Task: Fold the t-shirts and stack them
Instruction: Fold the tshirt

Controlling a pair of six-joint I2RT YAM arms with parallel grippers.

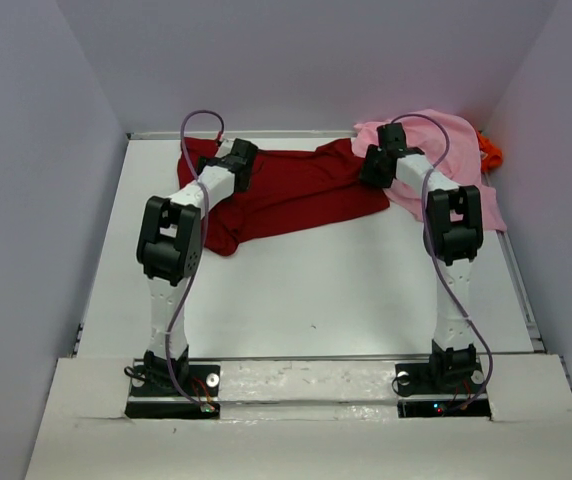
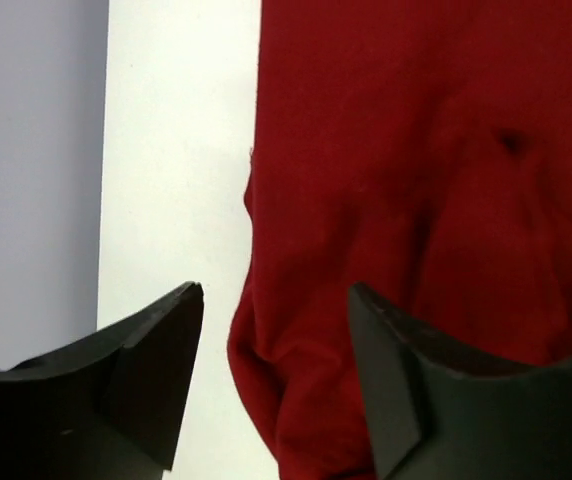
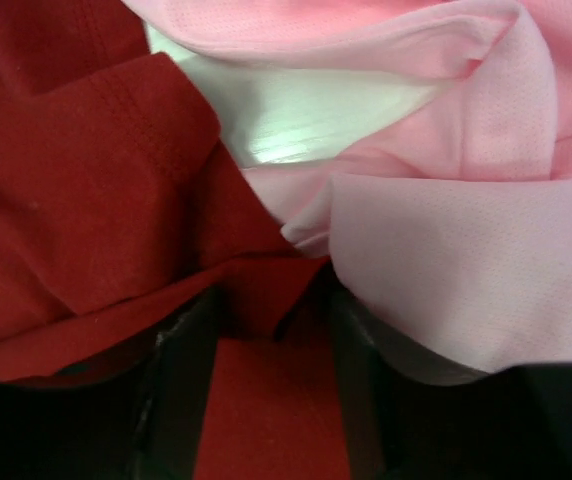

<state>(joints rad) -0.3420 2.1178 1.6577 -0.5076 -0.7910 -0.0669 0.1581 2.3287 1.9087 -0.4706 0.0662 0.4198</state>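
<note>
The left end effector (image 2: 274,295), jaws apart, over the red shirt (image 2: 416,200) edge; right end effector (image 3: 271,310), apart, straddling it beside the pink shirt (image 3: 446,250).

The top camera is looking down from behind toward the far edge of the surface (image 1: 316,290); both wrist cameras are closely facing the same dark red shirt (image 1: 296,195).

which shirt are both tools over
The dark red shirt, spread out with the left tool and right tool over its two ends. The pink shirt is bunched at right; the orange shirt peeks out behind it.
</note>
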